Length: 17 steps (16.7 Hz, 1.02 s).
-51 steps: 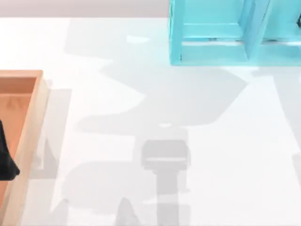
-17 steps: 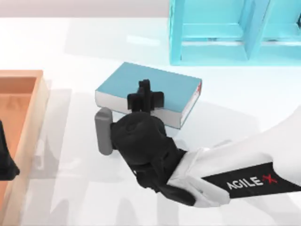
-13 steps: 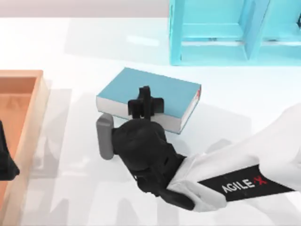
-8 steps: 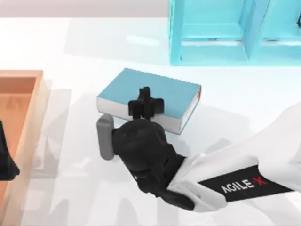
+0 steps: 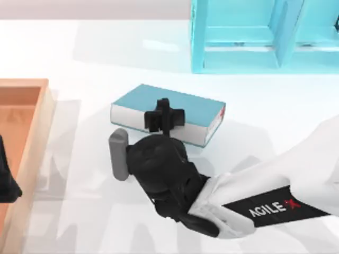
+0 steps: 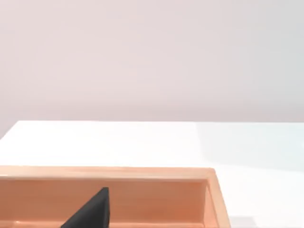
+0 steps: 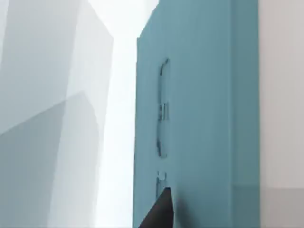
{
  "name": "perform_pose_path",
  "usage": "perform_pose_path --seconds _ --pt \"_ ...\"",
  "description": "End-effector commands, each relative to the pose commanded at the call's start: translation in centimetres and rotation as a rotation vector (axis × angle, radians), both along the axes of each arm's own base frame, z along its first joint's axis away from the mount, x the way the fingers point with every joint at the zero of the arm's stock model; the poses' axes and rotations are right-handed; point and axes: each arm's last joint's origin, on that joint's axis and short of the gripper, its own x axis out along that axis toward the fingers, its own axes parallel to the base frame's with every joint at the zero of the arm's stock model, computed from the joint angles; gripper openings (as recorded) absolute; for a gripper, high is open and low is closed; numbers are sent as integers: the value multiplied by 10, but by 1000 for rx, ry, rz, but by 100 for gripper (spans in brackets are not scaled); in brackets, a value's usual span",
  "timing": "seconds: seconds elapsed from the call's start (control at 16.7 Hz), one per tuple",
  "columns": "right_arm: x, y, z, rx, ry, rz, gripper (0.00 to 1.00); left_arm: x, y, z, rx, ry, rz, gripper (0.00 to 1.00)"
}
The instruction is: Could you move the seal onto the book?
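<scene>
The teal-blue book (image 5: 188, 108) is held tilted near the table's middle, white page edges toward the front. My right gripper (image 5: 164, 117) reaches in from the lower right and is shut on the book's near long edge, its black fingers overlapping the cover. In the right wrist view the teal cover (image 7: 199, 114) stands very close, with one dark fingertip (image 7: 159, 211) against it. The seal is out of view. My left gripper (image 5: 6, 180) sits parked at the far left over the wooden tray, one dark fingertip (image 6: 90, 211) showing in the left wrist view.
A light cyan shelf unit (image 5: 238, 39) stands at the back right, just behind the book. An open wooden tray (image 5: 34, 132) runs along the left edge. The right arm's white forearm (image 5: 275, 196) crosses the front right of the table.
The right arm came in holding the book. Over the last second the book sank and looks smaller, its far edge nearer the front. The left arm stayed put.
</scene>
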Motion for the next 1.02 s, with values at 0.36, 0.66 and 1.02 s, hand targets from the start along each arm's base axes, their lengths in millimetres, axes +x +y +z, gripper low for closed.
perform_pose_path --seconds 0.36,0.66,1.02 --pt "0 0 0 0 0 0 100 0 0 0 0 0 0 100" --pt "0 0 0 0 0 0 100 0 0 0 0 0 0 100" --pt "-25 9 9 31 3 3 100 0 0 0 0 0 0 100"
